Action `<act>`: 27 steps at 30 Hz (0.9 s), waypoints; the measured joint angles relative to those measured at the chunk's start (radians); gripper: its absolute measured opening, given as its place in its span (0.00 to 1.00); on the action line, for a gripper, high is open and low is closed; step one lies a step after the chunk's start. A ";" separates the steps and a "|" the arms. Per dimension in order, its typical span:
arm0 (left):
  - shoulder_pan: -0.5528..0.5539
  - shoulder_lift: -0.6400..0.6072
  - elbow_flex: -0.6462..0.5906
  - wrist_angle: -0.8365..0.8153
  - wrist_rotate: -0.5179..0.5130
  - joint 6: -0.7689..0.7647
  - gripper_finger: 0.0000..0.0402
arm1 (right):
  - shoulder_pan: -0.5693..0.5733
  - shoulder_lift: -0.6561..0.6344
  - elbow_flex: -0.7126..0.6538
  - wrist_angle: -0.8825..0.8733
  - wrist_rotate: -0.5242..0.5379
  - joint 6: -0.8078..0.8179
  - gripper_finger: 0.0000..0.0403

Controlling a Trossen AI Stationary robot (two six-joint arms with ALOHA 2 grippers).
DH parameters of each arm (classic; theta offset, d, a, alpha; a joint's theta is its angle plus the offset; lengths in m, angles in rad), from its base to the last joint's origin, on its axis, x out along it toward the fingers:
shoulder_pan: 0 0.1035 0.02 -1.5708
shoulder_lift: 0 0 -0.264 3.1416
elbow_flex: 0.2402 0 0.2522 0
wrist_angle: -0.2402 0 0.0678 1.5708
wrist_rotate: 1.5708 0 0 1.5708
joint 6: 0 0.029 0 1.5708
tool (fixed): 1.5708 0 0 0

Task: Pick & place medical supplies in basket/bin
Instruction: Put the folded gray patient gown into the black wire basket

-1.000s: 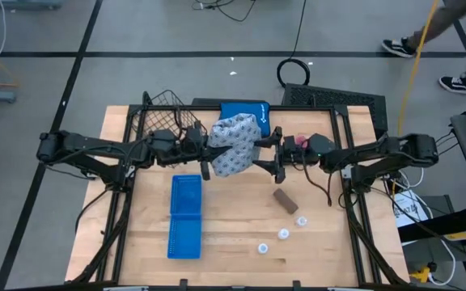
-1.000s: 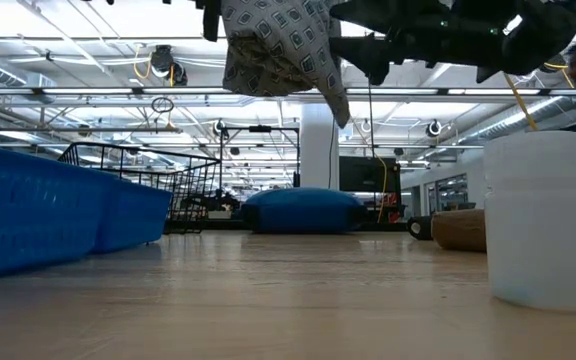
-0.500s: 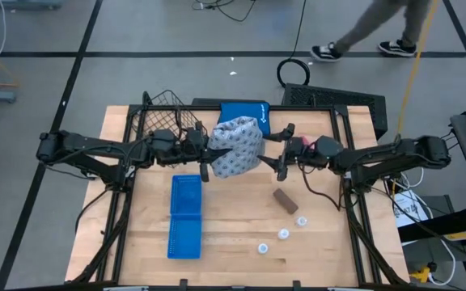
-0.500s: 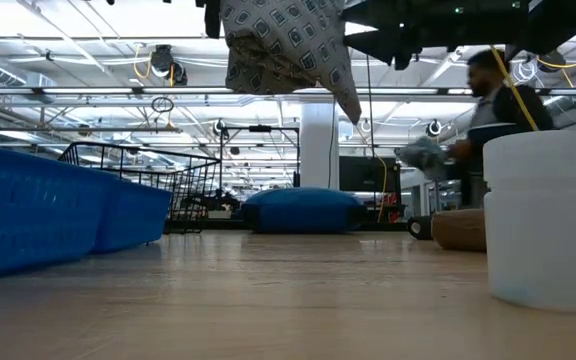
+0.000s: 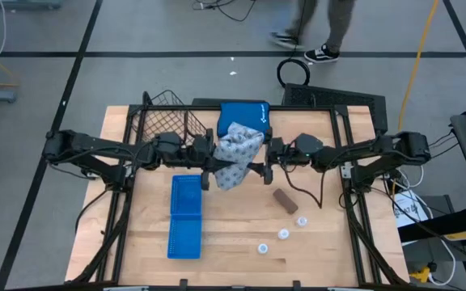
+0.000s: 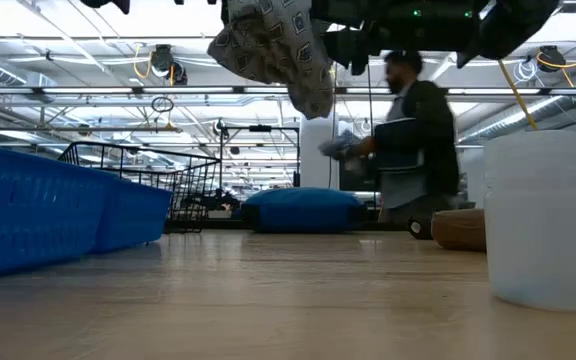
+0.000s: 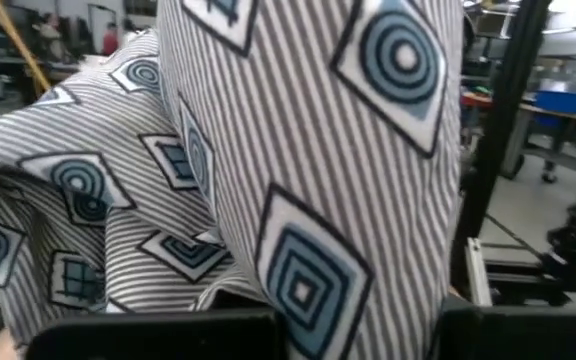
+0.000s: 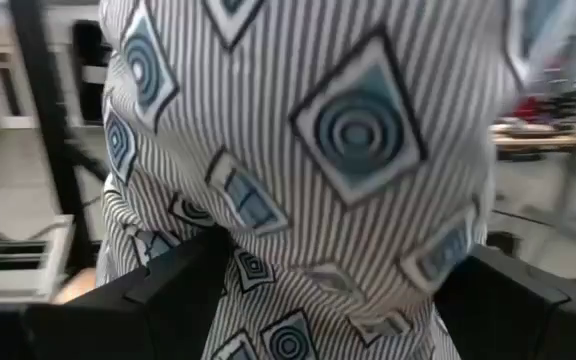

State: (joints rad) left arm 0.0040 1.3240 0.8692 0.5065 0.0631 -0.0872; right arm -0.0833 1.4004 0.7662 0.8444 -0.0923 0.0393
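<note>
Left tool [image 5: 206,166] pinches the patterned fabric pack [image 5: 235,152], hanging mid-frame above the worktop [image 5: 233,234], right of the wire basket [image 5: 164,121]. Right tool [image 5: 259,166] spread wide, fingers either side of the pack.

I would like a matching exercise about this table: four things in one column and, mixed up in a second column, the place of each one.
Things:
1. fabric pack
2. brown roll
3. wire basket
4. blue tray

Places:
A. lying on the wood near the white discs
B. at the table's far left corner
C. lifted above the table, between the two arms
D. flat on the table, in front of the left arm

Pairs: 1-C, 2-A, 3-B, 4-D
</note>
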 joint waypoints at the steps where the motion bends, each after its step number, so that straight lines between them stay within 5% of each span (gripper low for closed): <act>1: 0.000 0.006 0.001 0.005 0.001 0.000 0.11 | -0.003 0.007 0.012 0.000 -0.031 0.006 0.78; 7: 0.000 0.010 0.002 0.011 0.073 0.013 0.11 | -0.002 0.007 0.028 0.027 -0.199 0.025 0.76; 16: 0.001 0.003 0.000 0.093 0.343 0.055 0.11 | -0.007 -0.002 0.031 0.125 -0.265 0.039 0.76; 22: 0.001 0.003 -0.001 0.079 0.302 0.054 0.11 | 0.031 -0.002 0.031 0.110 -0.374 0.028 0.73; 27: 0.003 0.003 -0.002 0.082 0.206 0.070 0.11 | 0.059 0.023 0.031 0.094 -0.285 0.005 0.71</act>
State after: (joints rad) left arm 0.0071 1.3268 0.8677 0.5886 0.2692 -0.0167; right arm -0.0243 1.4237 0.7975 0.9382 -0.3773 0.0448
